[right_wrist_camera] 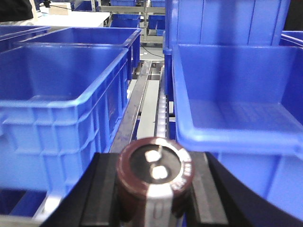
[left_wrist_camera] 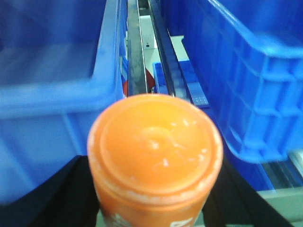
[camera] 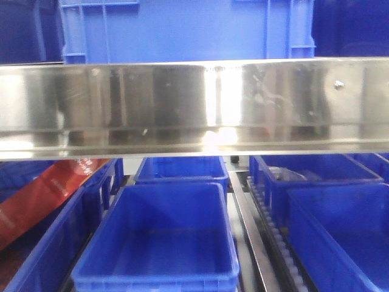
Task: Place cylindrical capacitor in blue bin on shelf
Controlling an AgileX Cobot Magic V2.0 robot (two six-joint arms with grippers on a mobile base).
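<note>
Right gripper (right_wrist_camera: pixel 155 191) pinches the capacitor (right_wrist_camera: pixel 155 172) at bottom centre, a bin (right_wrist_camera: pixel 236 118) at upper right. Left gripper (left_wrist_camera: pixel 156 194) clamps an orange cylinder (left_wrist_camera: pixel 155 146) at its view's bottom centre.

My left gripper (left_wrist_camera: pixel 156 210) shows as 2 black fingers (left_wrist_camera: pixel 49 201), matte and blurred by closeness, each a broad wedge widening toward the bottom corners of the left wrist view. My right gripper (right_wrist_camera: pixel 154 201) is the same black: 2 fingers (right_wrist_camera: pixel 102 189) with flat, squared inner blocks, a little greyer where light catches them, and outer edges that sweep away in smooth curves.
</note>
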